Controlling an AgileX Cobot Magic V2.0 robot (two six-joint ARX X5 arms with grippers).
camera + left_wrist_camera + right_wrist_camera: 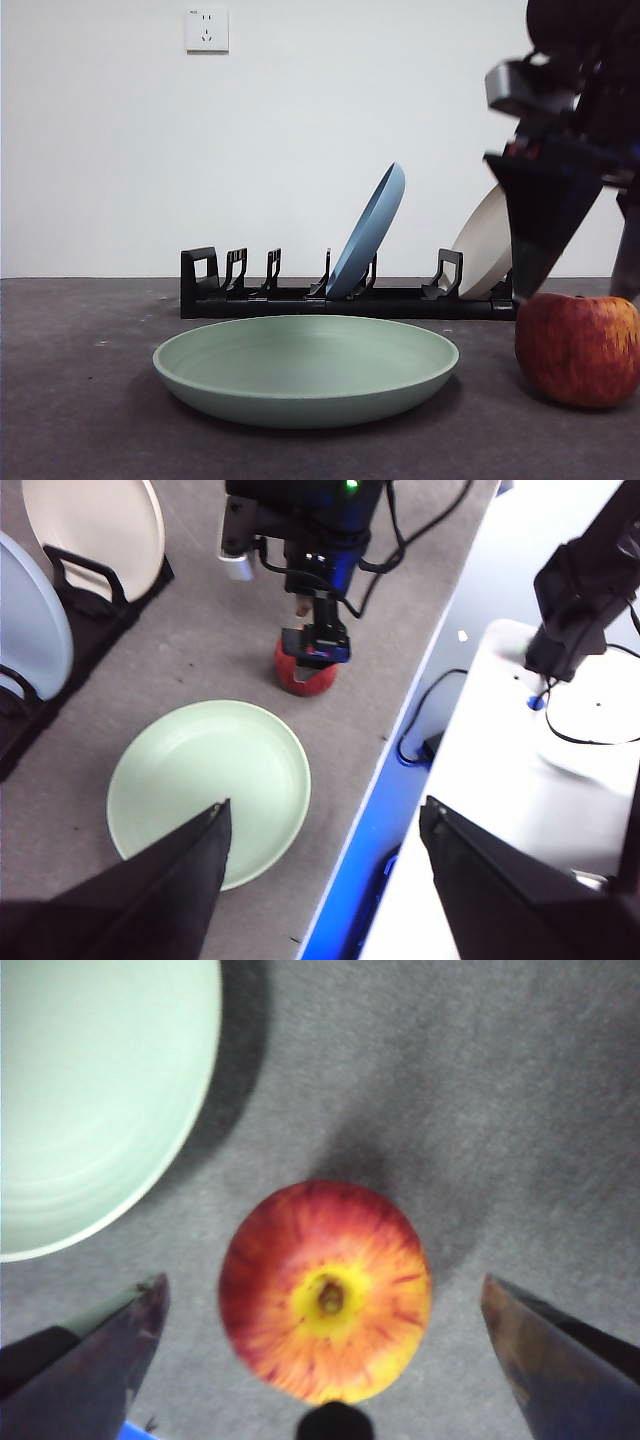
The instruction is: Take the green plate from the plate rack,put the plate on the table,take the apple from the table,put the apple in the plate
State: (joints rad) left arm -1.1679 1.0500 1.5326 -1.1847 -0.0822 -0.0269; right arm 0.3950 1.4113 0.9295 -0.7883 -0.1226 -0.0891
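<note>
Directly above the apple (325, 1292), the right tool (325, 1360) points straight down, its two black jaws spread wide on either side of the fruit and touching nothing. In the front view that arm comes in dark from the upper right corner, one jaw tip reaching down just behind the apple's top edge. The left tool (325, 880) hangs high over the near edge of the bench (200, 650), tilted down toward it, jaws likewise parted and grasping nothing.

One green plate (306, 368) lies flat on the bench in front of the plate rack (345, 295), right way up. One apple stands on the bench just beside the plate's rim, apart from it, stem hollow upward. Two plates are in the single rack: a blue plate (368, 230) leaning in a middle slot and a beige plate (485, 243) leaning at the end near the right arm. One white wall socket (207, 30) sits on the wall behind.
</note>
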